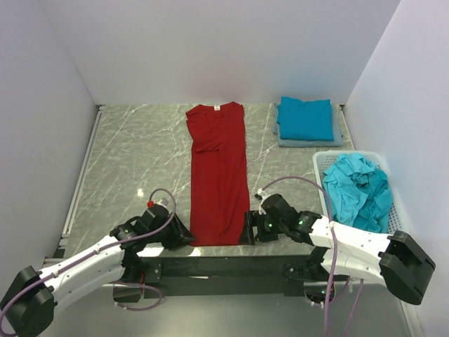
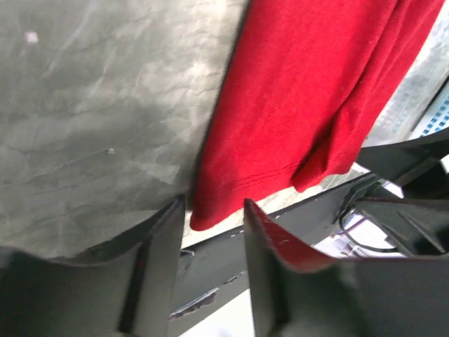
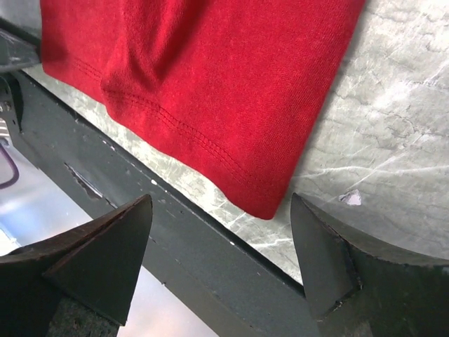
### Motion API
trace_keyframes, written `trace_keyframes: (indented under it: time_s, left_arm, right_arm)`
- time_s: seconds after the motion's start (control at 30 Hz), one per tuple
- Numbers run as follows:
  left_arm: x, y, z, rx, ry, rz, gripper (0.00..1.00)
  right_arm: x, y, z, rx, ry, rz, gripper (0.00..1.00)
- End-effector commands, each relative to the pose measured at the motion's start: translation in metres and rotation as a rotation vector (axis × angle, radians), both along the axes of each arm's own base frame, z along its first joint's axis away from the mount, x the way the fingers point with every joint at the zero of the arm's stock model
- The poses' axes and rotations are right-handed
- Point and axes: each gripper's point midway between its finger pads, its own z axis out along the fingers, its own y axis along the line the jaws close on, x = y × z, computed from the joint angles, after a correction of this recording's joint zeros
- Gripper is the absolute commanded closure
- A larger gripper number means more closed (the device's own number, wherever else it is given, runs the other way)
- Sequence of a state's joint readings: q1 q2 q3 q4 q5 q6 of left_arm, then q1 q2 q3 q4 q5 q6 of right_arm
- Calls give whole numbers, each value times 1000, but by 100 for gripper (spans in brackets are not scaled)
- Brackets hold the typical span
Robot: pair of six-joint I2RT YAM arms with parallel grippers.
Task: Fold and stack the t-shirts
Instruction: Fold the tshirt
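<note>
one long deep-red cotton t-shirt (image 1: 219, 175) lies flat; left gripper (image 2: 212, 205) and right gripper (image 3: 221, 203), jaws apart, straddle its near hem corners.

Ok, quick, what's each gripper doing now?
Left gripper: open, around a hem corner of the deep red cotton t-shirt, not clamped.
Right gripper: open, empty, at the other hem corner.

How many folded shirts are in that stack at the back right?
2 that show: a teal t-shirt on top, and a greyer blue t-shirt beneath it, only its edges peeking out at the near side and right. More could be hidden between them.
</note>
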State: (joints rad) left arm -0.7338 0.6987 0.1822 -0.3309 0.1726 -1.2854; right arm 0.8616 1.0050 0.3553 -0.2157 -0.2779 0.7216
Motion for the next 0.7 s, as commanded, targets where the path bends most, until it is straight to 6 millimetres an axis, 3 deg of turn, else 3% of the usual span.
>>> trace_keyframes:
  time_s: [0.0,0.43,0.57,0.6,0.67]
  left_arm:
    - [-8,11,-17,62,41,15,58]
    - [2,14,-22,74,17,61,74]
    - [3,12,-21,62,8,62,75]
    - [4,12,-21,61,7,64,77]
    - [4,12,-21,62,6,65,84]
  right_arm:
    - [1,-4,-8,-29,9,-31,14]
    - [-2,-14,-29,-115,72,-79,41]
    - [-1,-19,-32,-142,73,-105,55]
    - [-1,-20,-33,-148,73,-111,61]
    - [-1,-23,-34,-164,78,-117,64]
